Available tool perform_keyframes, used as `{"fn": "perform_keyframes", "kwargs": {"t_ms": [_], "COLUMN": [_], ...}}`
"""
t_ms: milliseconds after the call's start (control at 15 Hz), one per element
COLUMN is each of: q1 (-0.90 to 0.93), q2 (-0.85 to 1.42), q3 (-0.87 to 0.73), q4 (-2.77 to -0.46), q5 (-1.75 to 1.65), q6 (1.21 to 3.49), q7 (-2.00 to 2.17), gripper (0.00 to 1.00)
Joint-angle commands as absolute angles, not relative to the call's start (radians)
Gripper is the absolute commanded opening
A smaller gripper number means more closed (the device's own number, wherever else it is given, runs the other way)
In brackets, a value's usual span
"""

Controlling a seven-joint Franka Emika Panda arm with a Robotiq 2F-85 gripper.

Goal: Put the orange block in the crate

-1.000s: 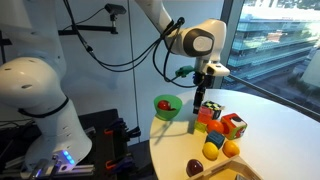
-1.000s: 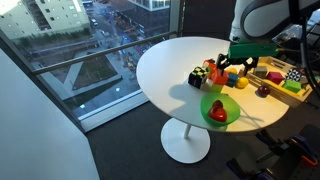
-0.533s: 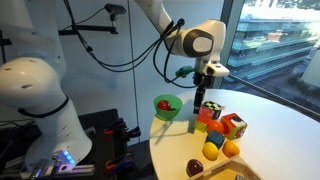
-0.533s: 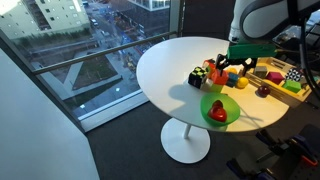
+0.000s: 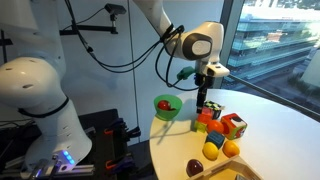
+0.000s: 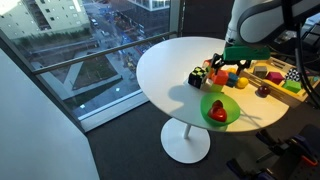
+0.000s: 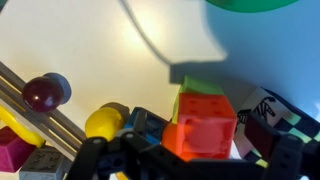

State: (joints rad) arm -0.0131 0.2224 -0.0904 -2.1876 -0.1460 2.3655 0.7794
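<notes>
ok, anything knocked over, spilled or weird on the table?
Nothing stands out. The blocks sit bunched beside the green bowl, which is upright, nothing spilled. The orange block sits on top of the green block, and the gripper hangs open over it.

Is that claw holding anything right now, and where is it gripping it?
Cannot tell. In the wrist view the orange block sits between the fingers of the gripper, but contact is unclear.

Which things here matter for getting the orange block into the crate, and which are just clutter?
Job: orange block, crate, gripper.
Lying about: green bowl, patterned cube, green block, yellow fruit, dark red ball.
</notes>
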Motion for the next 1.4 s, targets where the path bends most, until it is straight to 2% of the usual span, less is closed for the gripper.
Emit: {"fn": "perform_keyframes", "kwargs": {"t_ms": [0, 533, 600, 667, 800, 1067, 1133, 1333], "q1": [-0.003, 0.010, 0.012, 0.014, 0.020, 0.024, 0.024, 0.015], "q2": [0.245, 0.298, 0.301, 0.304, 0.303, 0.270, 0.259, 0.223], "q3": [-0.103, -0.119, -0.123, -0.127, -0.137, -0.158, -0.164, -0.179], "q4": [-2.190, -2.189, -2.189, -2.188, -2.183, -2.170, -2.167, -2.162], "q5": [-0.137, -0.139, -0.140, -0.140, -0.140, -0.147, -0.151, -0.161], "q6": [2.425, 2.525, 2.530, 2.532, 2.519, 2.474, 2.465, 2.430], "q7": [0.788, 0.791, 0.792, 0.791, 0.793, 0.801, 0.805, 0.804], "gripper": [1.00, 1.00, 0.94, 0.73, 0.68, 0.36, 0.31, 0.27]}}
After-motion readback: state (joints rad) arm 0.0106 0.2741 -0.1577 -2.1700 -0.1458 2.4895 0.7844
